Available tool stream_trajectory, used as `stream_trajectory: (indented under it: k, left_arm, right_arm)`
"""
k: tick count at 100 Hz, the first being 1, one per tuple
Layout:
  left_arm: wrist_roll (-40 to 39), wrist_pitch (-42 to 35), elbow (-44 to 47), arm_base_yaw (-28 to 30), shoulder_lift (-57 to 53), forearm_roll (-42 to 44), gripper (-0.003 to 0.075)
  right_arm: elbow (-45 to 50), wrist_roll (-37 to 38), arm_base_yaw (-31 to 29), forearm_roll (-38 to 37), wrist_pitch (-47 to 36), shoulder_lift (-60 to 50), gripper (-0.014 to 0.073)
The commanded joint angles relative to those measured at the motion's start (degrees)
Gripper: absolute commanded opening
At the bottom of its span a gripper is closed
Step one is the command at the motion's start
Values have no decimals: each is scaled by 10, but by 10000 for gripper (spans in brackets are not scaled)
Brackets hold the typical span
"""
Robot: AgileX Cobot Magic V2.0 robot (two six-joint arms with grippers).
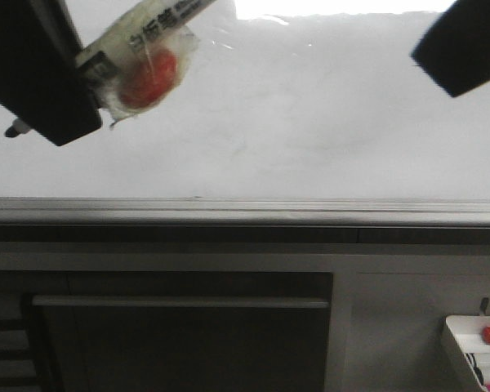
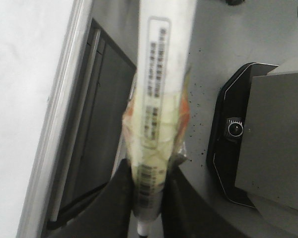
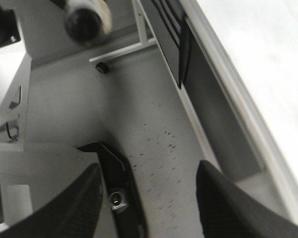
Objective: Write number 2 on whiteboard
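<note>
A large glossy white whiteboard (image 1: 310, 122) with faint grey smears fills the upper part of the front view, its grey metal lower ledge (image 1: 245, 211) running across beneath it. No written digit can be made out on the board.

The left gripper (image 2: 148, 198), dark and blurred, is clamped on a long white marker (image 2: 161, 74) with a printed label and a wad of clear tape around an orange-red patch. In the front view this marker (image 1: 147, 45) sits in front of the whiteboard's upper left area, well above the ledge. Its long axis runs on a slant: the dark tip (image 1: 16, 128) pokes out past the gripper (image 1: 45, 106) lower down, toward the board's left edge, while the body rises away toward the board's top edge. Whether the tip touches the board cannot be told.

The right gripper (image 3: 149, 198) hangs with its dark fingers (image 3: 69, 208) spread apart and nothing between them, a grey speckled floor (image 3: 154, 139) below. It shows in front of the whiteboard's upper right corner (image 1: 465, 49).

A small white tray (image 1: 478, 351) holding markers sits below the ledge's right end.
</note>
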Motion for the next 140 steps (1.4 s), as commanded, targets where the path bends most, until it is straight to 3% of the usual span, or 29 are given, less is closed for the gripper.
stream_trajectory:
  k: [1, 51, 93, 140]
  left_arm:
    - [8, -33, -20, -9, -16, 0, -18]
    - [9, -32, -20, -9, -16, 2, -18]
    - [9, -41, -20, -9, -16, 18, -18]
    - [9, -58, -20, -9, -16, 16, -18]
  right_arm:
    - [-34, -59, 29, 26, -40, 11, 373]
    - [-145, -70, 158, 26, -56, 113, 373]
    - [-148, -70, 164, 22, -68, 124, 370]
    - [-148, -70, 164, 22, -68, 124, 90]
